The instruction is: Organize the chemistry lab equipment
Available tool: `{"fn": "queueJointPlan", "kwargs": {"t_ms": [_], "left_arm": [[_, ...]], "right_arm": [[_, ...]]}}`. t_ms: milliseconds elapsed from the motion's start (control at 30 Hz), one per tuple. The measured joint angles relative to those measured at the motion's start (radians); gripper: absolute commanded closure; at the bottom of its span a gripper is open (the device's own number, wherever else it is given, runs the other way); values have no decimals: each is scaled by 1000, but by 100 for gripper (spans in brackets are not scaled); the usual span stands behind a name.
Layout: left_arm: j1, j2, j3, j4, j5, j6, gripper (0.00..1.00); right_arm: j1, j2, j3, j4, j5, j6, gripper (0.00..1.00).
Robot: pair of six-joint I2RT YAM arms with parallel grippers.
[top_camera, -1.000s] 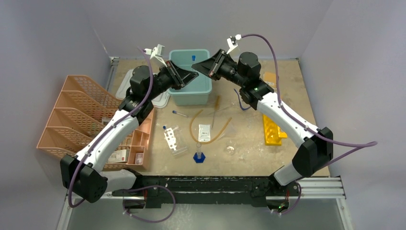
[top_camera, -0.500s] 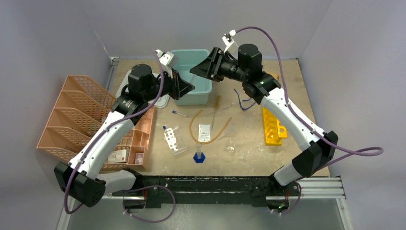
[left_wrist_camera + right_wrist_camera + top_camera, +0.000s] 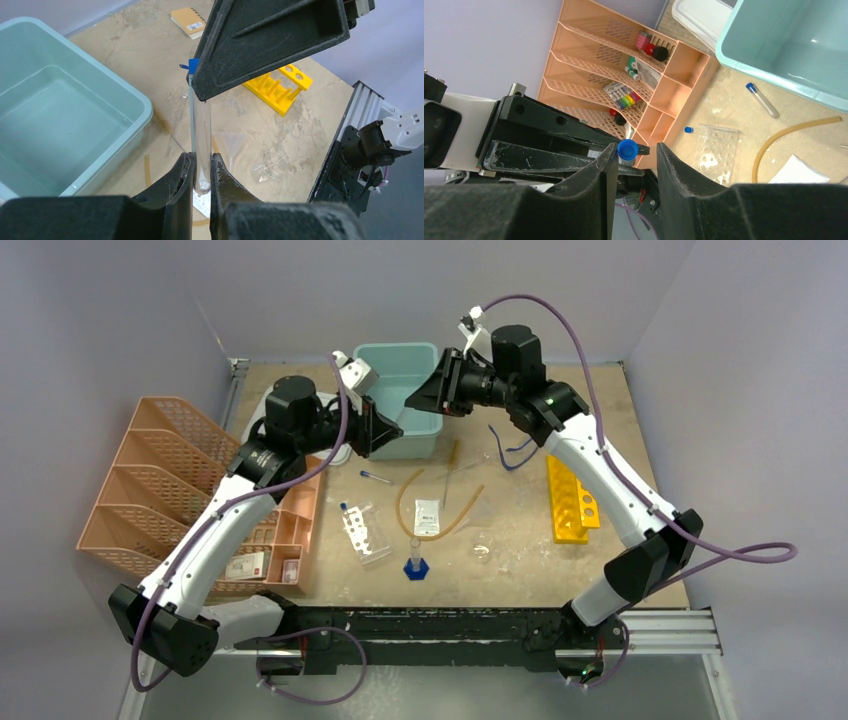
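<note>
**Held item:** 1 blue-capped tube (image 3: 201, 125) is held clear of the worktop (image 3: 520, 550), just off the near edge of the teal tub (image 3: 398, 347).

**Left gripper** (image 3: 201, 159): the jaws are pinching the tube's rounded lower end.

**Right gripper** (image 3: 636, 149): the jaws are spread, 1 finger on either side of the tube's blue cap (image 3: 627, 149). The cap lies close against 1 finger, with a clear gap to the other. Contact cannot be confirmed.

**On the worktop:**
- A second capped tube (image 3: 376, 478) lies loose near the tub.
- Amber rubber tubing (image 3: 401, 505) curves around the white packet (image 3: 427, 517).
- The blue-based clear cylinder (image 3: 415, 558) stands on the near side of the packet.
- A yellow rack (image 3: 573, 498) lies to the right, well apart from the packet.
</note>
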Motion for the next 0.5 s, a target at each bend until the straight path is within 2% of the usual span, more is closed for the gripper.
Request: {"fn": "queueJointPlan", "kwargs": {"t_ms": [367, 467, 500], "left_arm": [[0, -9, 0, -31, 5, 11, 99], [0, -13, 0, -32, -1, 5, 87], [0, -13, 0, -32, -4, -1, 73]], "right_arm": [[0, 13, 0, 11, -64, -8, 86], [0, 13, 0, 16, -76, -12, 89], [0, 13, 0, 17, -76, -16, 89]]}}
